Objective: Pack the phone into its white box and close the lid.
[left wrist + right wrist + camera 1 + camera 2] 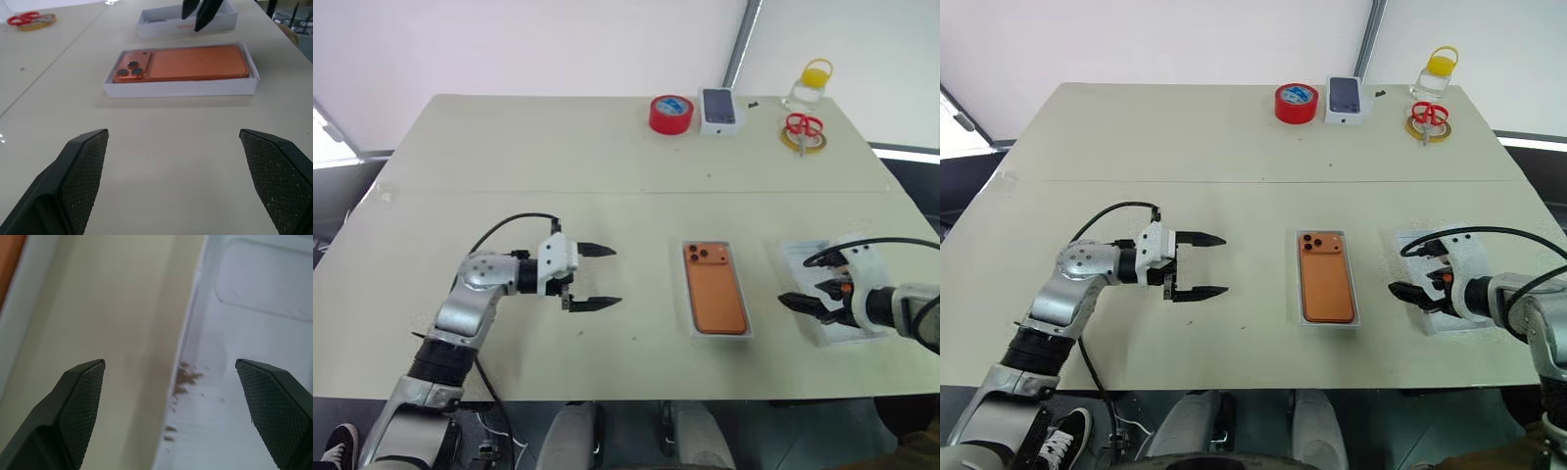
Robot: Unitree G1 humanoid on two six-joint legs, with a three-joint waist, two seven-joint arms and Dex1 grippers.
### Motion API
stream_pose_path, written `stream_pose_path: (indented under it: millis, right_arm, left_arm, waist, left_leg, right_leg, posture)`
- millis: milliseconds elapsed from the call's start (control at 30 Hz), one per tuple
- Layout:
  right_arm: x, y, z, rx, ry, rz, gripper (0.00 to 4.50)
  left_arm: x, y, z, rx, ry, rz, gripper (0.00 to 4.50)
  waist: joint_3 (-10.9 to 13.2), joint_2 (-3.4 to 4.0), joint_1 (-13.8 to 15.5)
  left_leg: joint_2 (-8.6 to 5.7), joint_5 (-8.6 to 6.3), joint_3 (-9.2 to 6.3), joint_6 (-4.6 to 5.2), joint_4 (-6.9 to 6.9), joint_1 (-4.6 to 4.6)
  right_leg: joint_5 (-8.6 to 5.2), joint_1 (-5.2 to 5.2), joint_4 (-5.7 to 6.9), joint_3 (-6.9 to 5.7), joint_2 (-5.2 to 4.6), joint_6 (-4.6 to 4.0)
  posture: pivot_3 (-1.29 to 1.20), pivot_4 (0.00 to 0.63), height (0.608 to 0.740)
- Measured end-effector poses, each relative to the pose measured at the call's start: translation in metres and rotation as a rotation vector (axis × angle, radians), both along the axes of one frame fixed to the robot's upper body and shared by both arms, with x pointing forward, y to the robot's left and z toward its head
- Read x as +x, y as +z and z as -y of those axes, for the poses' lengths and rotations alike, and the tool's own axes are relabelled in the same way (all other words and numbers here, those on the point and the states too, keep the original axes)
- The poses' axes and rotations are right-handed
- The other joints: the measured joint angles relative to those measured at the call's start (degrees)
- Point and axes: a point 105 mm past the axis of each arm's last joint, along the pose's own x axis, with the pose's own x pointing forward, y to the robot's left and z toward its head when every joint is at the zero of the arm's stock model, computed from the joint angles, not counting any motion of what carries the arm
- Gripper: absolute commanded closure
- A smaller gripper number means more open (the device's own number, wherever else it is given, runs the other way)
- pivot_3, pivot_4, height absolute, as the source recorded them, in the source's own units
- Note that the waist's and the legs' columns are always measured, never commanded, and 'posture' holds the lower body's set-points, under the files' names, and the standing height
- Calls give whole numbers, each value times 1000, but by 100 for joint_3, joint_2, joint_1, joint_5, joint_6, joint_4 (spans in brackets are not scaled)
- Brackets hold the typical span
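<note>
Orange phone (718, 288) lay in the white box (746, 328), so the right tool (811, 297), fingers apart, should grip the lid (808, 257) by its wall.

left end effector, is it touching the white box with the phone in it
Apart. In the left wrist view, bare table lies between the open left end effector and the white box holding the phone.

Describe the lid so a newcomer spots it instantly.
On the table's near half, right of the orange phone lying in the white box, the lid lies open side up under the right gripper. Unlike the box, it is empty, showing a pale moulded inside.
</note>
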Motion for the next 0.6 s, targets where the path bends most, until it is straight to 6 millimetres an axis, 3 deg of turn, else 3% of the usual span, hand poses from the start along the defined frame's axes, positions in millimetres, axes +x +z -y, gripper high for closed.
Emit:
stream_pose_path:
  millis: [267, 367, 433, 600]
  right_arm:
    - [2, -6, -2, -33, 30, -50, 43]
    - [5, -8, -1, -42, 32, -47, 822]
    - [8, -8, 3, -67, 20, -36, 1911]
    - [14, -9, 0, -90, 46, -10, 4134]
  left_arm:
    - [-7, -12, 13, 4, 32, -13, 0]
    - [-7, -9, 15, -1, 40, -2, 0]
    - [-7, -9, 16, -3, 48, -3, 0]
    - [-7, -13, 18, -13, 62, -15, 0]
  waist:
    - [0, -1, -6]
    - [-4, -8, -5]
    - [-5, -10, -14]
    - [-15, -25, -12]
  left_leg:
    - [2, 0, 1, 0, 0, 1]
    - [4, 0, 1, 0, 0, 2]
    - [4, 0, 2, 0, 1, 4]
    - [13, 0, 2, 0, 1, 6]
  right_leg:
    - [0, 0, 1, 1, 6, 1]
    - [0, 3, -1, 1, 8, 1]
    - [0, 3, -1, 2, 9, 1]
    - [0, 5, -2, 2, 18, 0]
  posture:
    - [0, 150, 740]
    - [0, 150, 740]
    - [0, 150, 740]
    - [0, 150, 740]
